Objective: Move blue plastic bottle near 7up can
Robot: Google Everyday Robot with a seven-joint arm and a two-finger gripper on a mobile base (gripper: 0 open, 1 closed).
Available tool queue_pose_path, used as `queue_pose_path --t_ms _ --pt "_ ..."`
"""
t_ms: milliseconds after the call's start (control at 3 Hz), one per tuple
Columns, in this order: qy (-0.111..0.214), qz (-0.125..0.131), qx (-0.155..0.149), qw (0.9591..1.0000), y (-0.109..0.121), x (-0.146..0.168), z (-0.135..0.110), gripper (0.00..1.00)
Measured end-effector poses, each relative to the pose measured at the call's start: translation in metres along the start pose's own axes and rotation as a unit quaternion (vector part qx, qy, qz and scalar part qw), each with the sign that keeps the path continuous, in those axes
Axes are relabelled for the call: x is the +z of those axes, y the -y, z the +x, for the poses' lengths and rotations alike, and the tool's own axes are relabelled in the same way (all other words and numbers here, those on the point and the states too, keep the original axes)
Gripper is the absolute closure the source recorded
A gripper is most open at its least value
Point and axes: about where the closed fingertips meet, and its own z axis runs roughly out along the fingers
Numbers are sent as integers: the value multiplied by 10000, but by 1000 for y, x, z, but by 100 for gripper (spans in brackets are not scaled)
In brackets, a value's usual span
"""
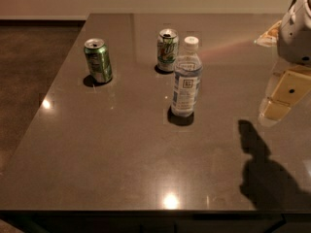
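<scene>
The blue plastic bottle [186, 77] stands upright near the middle of the dark table, with a white cap and a blue-and-white label. The 7up can [167, 50], pale white and light green, stands just behind and left of the bottle, a small gap apart. My gripper [282, 98] hangs at the right edge of the view, above the table, well to the right of the bottle and holding nothing. Its shadow falls on the table at the front right.
A darker, shiny green can [98, 60] stands upright at the left of the table. The glossy dark table [121, 154] has its left edge by a brown floor and its front edge at the bottom of the view.
</scene>
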Motion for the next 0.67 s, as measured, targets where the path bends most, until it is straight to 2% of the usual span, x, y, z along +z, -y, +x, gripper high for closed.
queue_pose_path --t_ms 333,667 --pt "0 1 0 10000 0 0 0 0" --pt "95 -79 138 9998 7 6 -1 0"
